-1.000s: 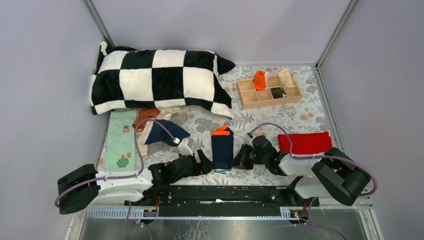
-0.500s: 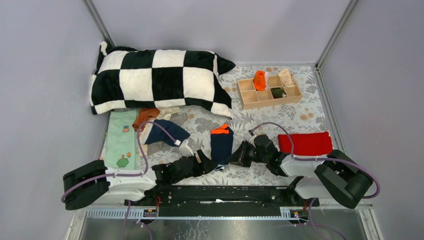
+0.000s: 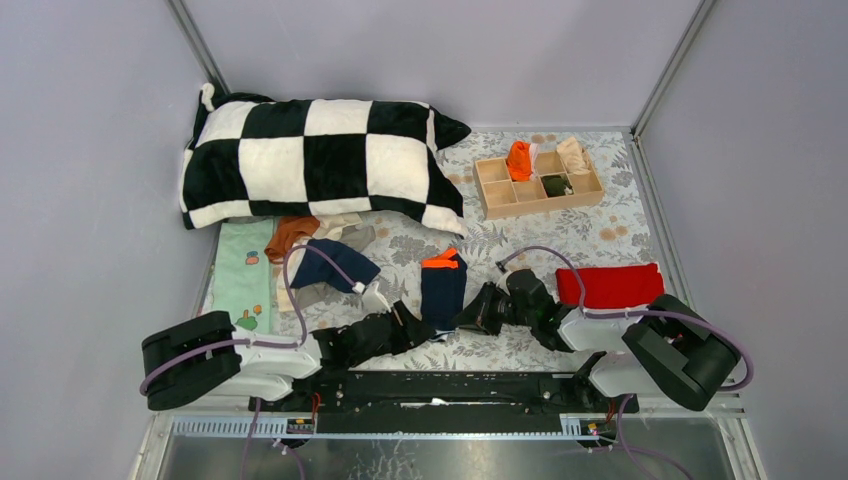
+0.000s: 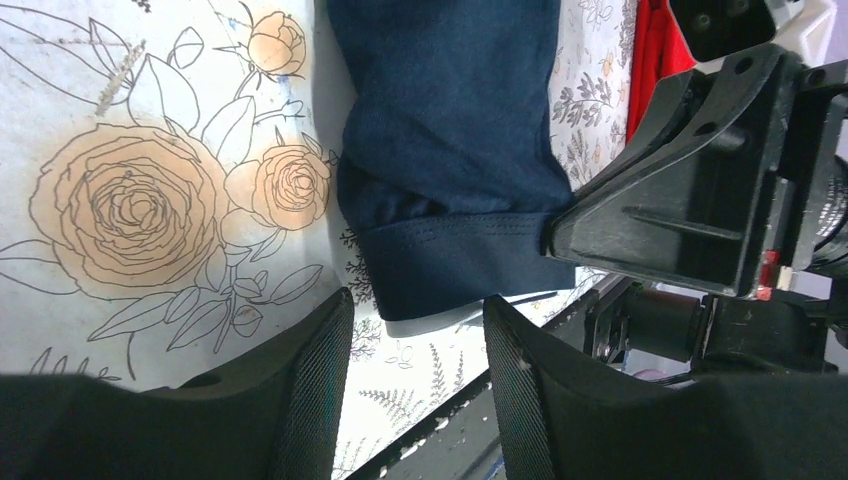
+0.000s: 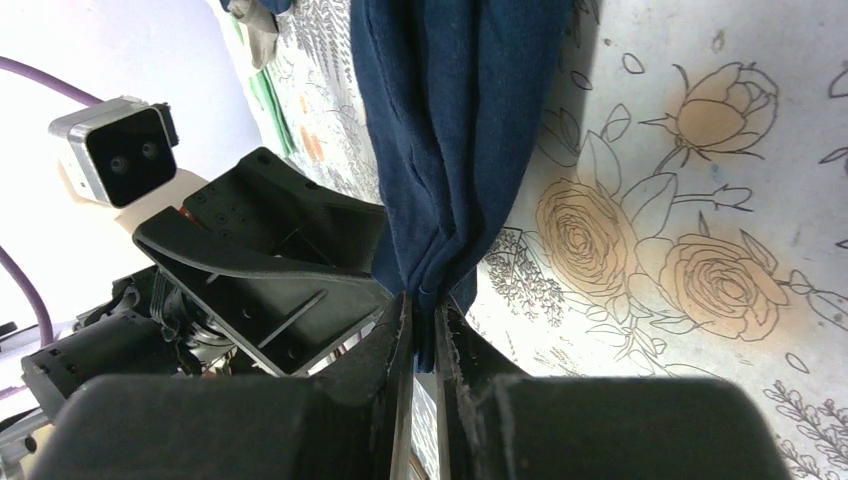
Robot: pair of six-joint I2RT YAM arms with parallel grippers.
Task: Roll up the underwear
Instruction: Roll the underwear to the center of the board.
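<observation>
On the flowery tabletop point(image 3: 600, 235), near its front edge, the right claw point(image 5: 425, 303) pinched the navy underwear point(image 3: 443, 295) tight while the left claw point(image 4: 415, 305) stood open at its hem

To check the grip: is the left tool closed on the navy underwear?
No, the left tool is open: its fingers stand apart, and only the hem of the navy underwear reaches between them.
</observation>
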